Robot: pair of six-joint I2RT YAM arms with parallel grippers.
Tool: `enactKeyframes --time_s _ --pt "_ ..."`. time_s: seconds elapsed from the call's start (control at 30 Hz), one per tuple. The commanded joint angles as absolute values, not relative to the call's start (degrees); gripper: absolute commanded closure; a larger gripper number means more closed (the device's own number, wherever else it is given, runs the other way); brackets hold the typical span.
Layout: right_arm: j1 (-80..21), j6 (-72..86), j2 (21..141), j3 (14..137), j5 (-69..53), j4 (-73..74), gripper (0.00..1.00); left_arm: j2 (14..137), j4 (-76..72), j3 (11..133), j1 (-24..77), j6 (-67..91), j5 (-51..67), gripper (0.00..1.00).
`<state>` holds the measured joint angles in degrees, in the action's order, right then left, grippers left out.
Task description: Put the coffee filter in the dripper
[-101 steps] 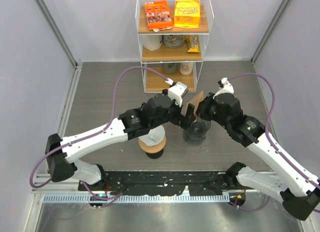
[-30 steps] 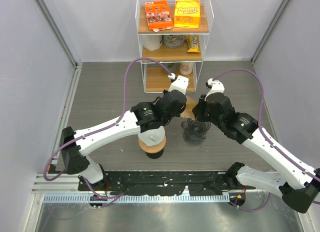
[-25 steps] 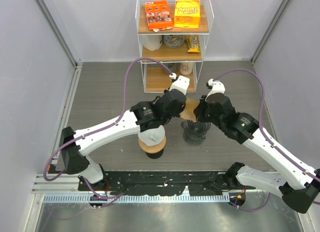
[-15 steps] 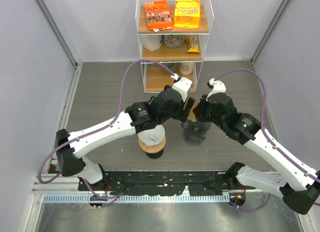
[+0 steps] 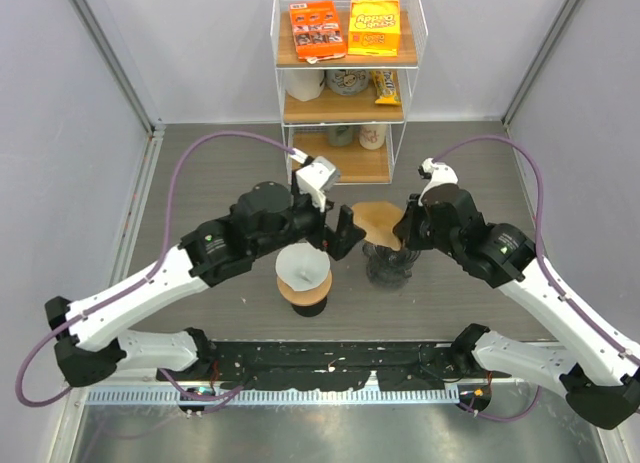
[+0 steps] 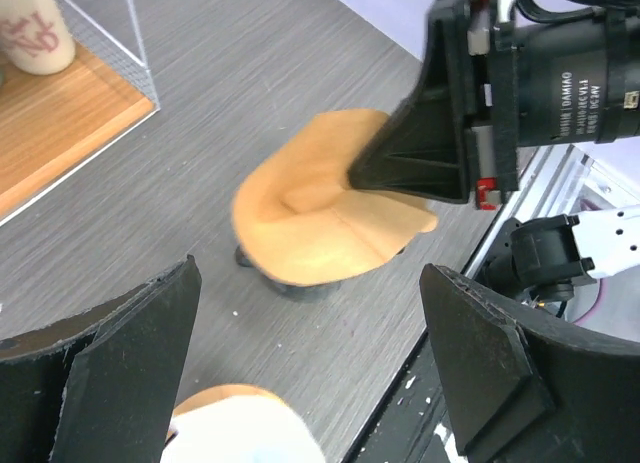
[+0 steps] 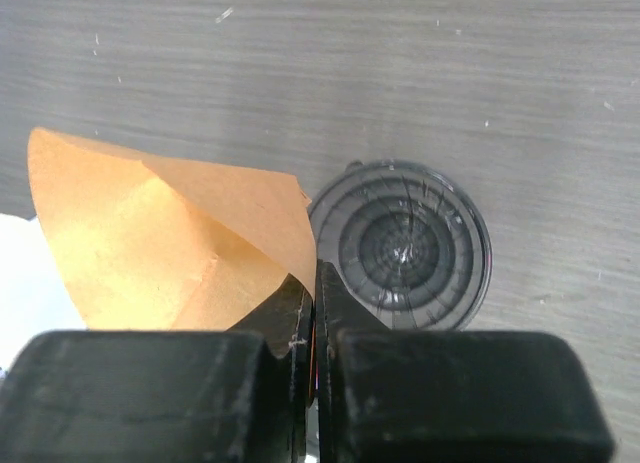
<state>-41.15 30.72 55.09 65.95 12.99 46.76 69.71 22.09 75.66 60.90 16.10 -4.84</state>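
Top: brown paper cone filter point(image 5: 377, 223) pinched in right tool point(image 5: 403, 231), above clear ribbed plastic dripper point(image 5: 390, 266), not inside. Left tool point(image 5: 338, 238) backed off filter since half-second ago.
Left wrist: left jaws spread wide.
Right wrist: right jaws clamped on filter edge.

Saw the tan paper coffee filter point(image 7: 160, 233) fanned open into a cone, tipped sideways, pinched at one edge by the right gripper point(image 7: 313, 283). Hung just above the clear, ribbed dripper point(image 7: 410, 248), standing upright on the grey table point(image 7: 550, 83), mouth up.
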Motion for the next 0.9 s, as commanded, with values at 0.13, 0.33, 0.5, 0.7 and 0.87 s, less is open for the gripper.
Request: enactKeyframes --time_s 0.13,0.33,0.5,0.7,0.87 --pt "-41.1 30.9 52.1 67.2 10.7 55.7 0.95 57.2 15.6 65.8 53.0 19.0 -2.1 0.00" --pt "-40.3 30.9 50.8 65.5 12.3 58.8 0.95 53.4 15.7 61.2 47.1 21.5 -3.3 0.00" --pt "-38.9 30.0 51.9 65.0 12.7 59.2 0.95 53.3 16.3 58.3 43.7 22.8 -1.8 0.00" --pt "-35.4 28.1 54.3 63.8 10.5 58.1 0.95 54.7 15.8 56.7 41.5 23.8 -1.3 0.01" --pt "-31.5 26.5 55.2 61.7 5.7 55.3 0.91 56.3 16.1 56.5 40.3 24.3 -0.3 0.00"
